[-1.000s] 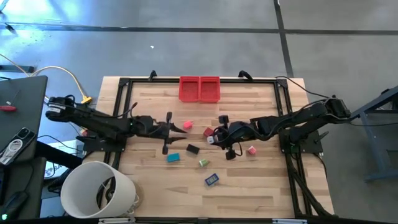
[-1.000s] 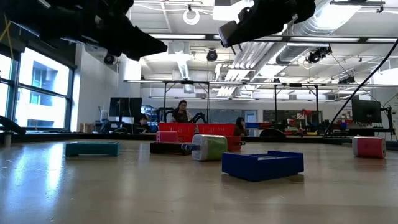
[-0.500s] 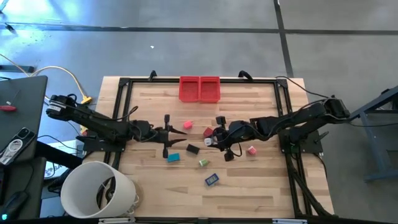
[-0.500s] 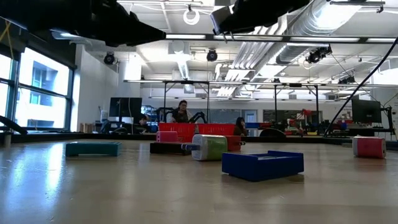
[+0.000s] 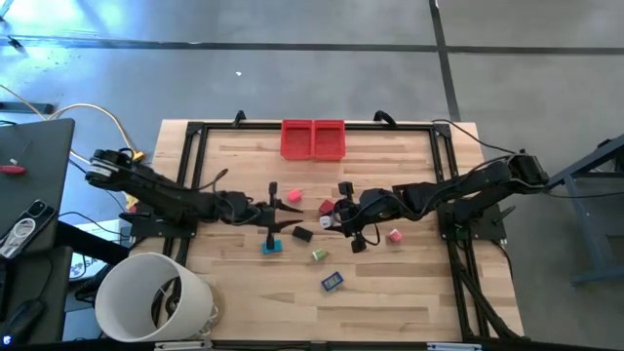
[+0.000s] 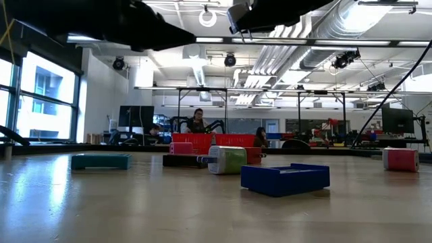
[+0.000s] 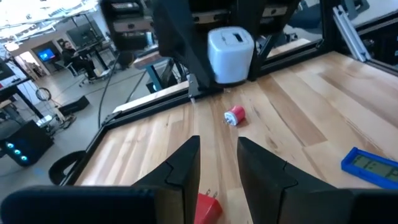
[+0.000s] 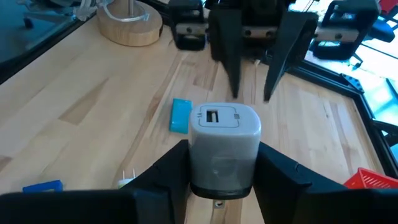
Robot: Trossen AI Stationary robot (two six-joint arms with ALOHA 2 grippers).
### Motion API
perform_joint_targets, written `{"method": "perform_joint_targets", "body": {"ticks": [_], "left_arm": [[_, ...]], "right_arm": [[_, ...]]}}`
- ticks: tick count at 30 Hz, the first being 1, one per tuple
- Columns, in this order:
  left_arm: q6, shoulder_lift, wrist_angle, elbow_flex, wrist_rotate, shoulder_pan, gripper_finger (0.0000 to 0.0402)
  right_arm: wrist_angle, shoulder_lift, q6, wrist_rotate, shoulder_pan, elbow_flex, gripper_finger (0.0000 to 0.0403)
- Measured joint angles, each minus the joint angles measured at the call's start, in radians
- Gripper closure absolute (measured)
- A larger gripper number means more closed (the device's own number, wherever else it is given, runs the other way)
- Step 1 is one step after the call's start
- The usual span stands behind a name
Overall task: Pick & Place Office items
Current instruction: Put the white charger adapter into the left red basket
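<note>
Grip status: my right gripper is clamped on a white charger block, held above the middle of the table, slightly toward its right edge. My left gripper holds nothing; its fingers stand a narrow gap apart, and it hangs over the table's middle, left of the right gripper, facing it.

Remaining office items lie loose on the table:
- pink piece and red piece, toward the far edge, between the two grippers;
- black piece and teal piece, just beside the left gripper;
- green piece and dark blue piece, toward the near edge;
- a second pink piece, near the right arm.

Two red bins stand at the far edge, well apart from the charger block.

Hazards, as I judge them:
1. Collision. Both grippers point at each other at close range. Any forward travel by either could strike the other or knock the block loose.
2. Slip. The block is smooth and rounded; a fast swing toward the bins could let it rotate between my fingers.
3. Scatter. The left fingers hang just beside the black and teal pieces; a low sweep would push them.
</note>
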Motion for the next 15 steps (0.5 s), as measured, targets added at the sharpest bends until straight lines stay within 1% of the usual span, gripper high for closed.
{"method": "perform_joint_targets", "body": {"ticks": [2, 6, 11, 15], "left_arm": [[0.020, 0.033, -0.001, 0.024, 0.015, -0.006, 0.0302], [0.053, 0.070, -0.001, 0.055, 0.015, -0.018, 0.0302], [0.083, 0.073, 0.004, 0.061, -0.016, -0.024, 0.0302], [0.084, 0.073, 0.003, 0.064, -0.032, -0.028, 0.0302]], "right_arm": [[-0.002, 0.000, 0.000, 0.000, 0.000, 0.000, 0.0271], [-0.006, 0.000, 0.000, 0.000, 0.000, 0.000, 0.0273], [-0.019, 0.000, 0.005, 0.000, 0.000, 0.000, 0.0265], [-0.024, 0.000, 0.005, 0.000, 0.000, 0.000, 0.0273]]}}
